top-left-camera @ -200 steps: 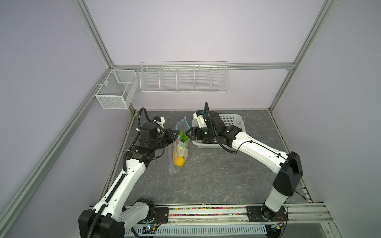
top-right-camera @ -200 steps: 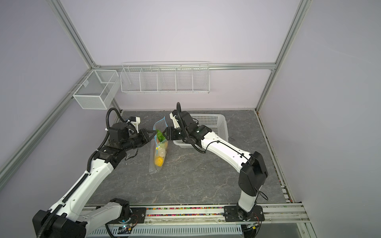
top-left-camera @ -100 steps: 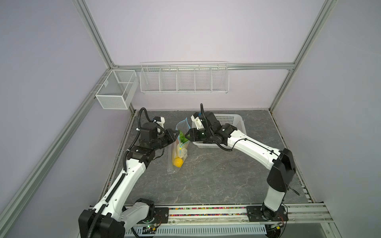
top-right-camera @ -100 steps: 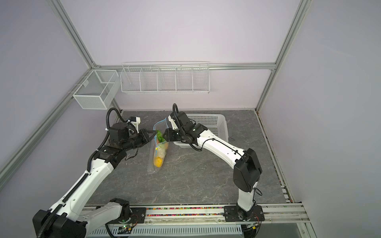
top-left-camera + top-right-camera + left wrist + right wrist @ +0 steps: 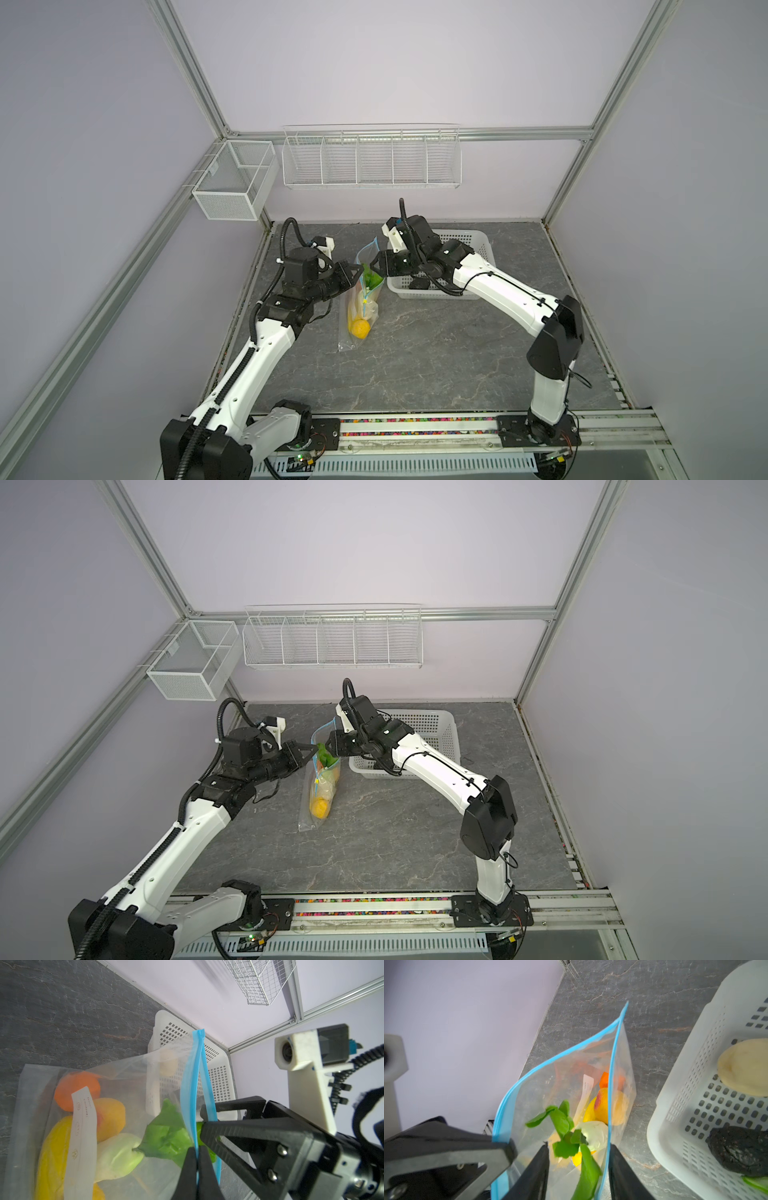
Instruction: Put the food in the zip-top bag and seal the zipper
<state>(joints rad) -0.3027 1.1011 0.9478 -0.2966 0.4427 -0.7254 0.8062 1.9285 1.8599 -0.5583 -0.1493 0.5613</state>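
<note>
The clear zip-top bag (image 5: 360, 309) (image 5: 320, 796) stands on the grey table, mouth up. My left gripper (image 5: 197, 1150) (image 5: 357, 272) is shut on one side of the blue zipper (image 5: 192, 1084), holding the mouth apart. My right gripper (image 5: 578, 1157) (image 5: 374, 268) is open at the mouth, one finger inside the bag and the other outside the far zipper strip (image 5: 611, 1084). Greens (image 5: 562, 1122) (image 5: 168, 1134) hang between its fingers, loose. An orange (image 5: 76, 1088), yellow pieces (image 5: 52, 1157) and white cabbage (image 5: 116, 1153) lie inside the bag.
The white perforated basket (image 5: 478, 249) (image 5: 685, 1084) stands right beside the bag and holds a dark avocado (image 5: 741, 1151) and a pale round piece (image 5: 745, 1068). Wire baskets (image 5: 370, 158) hang on the back wall. The left wall is close to the bag.
My right arm has shifted left, its fingers staying at the bag's mouth, and its jaws have narrowed a little. The left gripper has kept its hold on the zipper edge.
</note>
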